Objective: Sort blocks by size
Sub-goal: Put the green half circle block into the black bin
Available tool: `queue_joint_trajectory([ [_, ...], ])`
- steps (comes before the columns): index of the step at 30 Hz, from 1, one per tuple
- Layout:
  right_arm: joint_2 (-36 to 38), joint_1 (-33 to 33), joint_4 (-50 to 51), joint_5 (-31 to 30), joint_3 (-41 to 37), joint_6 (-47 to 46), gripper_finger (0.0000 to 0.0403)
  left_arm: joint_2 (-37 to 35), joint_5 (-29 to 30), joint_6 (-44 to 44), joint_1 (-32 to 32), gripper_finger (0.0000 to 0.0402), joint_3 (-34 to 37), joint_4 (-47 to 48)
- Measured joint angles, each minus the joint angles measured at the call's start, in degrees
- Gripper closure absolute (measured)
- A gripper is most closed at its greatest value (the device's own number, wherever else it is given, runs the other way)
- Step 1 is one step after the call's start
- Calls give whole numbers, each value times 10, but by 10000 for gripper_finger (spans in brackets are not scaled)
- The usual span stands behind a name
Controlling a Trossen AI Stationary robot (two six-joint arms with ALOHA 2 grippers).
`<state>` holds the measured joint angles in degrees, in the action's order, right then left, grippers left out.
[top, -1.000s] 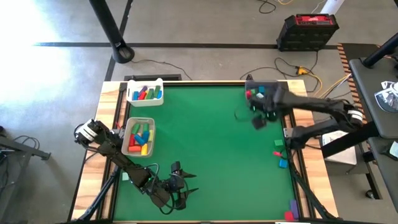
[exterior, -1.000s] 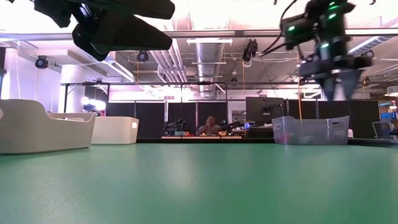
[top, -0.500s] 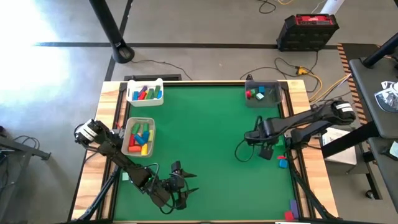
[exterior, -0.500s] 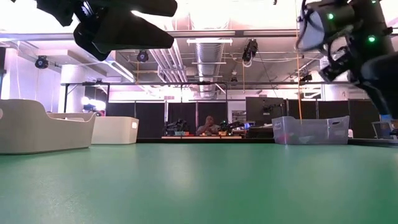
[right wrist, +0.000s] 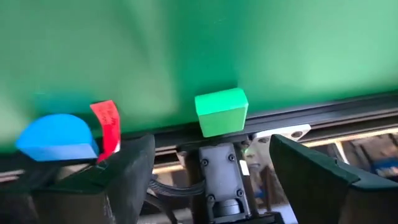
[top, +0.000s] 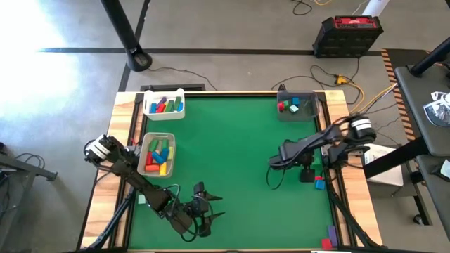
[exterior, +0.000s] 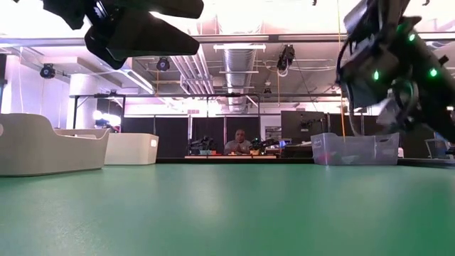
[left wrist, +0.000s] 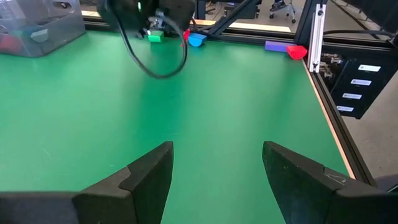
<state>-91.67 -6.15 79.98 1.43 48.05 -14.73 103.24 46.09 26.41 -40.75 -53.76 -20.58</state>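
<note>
I am at the picking-up step. My right hand (top: 307, 171) hangs over the right edge of the desk (top: 232, 161), close to the loose blocks there. Its fingers (right wrist: 127, 171) are spread wide with nothing between them. My left hand (top: 202, 223) waits near the front edge, also spread wide and holding nothing.

Next I think I must lower the right hand around the green block (right wrist: 221, 111) and squeeze it.

The desk top is flat, smooth green. Three bins sit along the back and left side: a grey bin (top: 158, 154), a white bin (top: 164, 105) and a clear bin (top: 297, 107), each with blocks inside.

The green block looks hard, smooth and boxy. Beside it lie a rounded blue block (right wrist: 57, 137) and a thin red block (right wrist: 106, 123).
</note>
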Motion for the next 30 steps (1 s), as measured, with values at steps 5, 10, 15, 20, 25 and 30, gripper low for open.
queue_joint_trajectory([
  [5,-76,0,0,-1,-1,57,97,0,0,0,0,169,0,0],
  [10,-124,2,-33,-5,-8,95,115,0,0,0,0,169,0,0],
  [15,-150,2,-58,-10,-16,105,150,0,0,0,0,169,0,0],
  [20,-153,2,-59,-13,-19,105,204,0,0,0,0,169,0,0],
  [25,-150,2,-58,-19,-19,103,267,0,0,0,0,169,0,0],
  [30,-133,2,-26,-31,-2,88,280,0,-1,1,0,169,0,0],
])
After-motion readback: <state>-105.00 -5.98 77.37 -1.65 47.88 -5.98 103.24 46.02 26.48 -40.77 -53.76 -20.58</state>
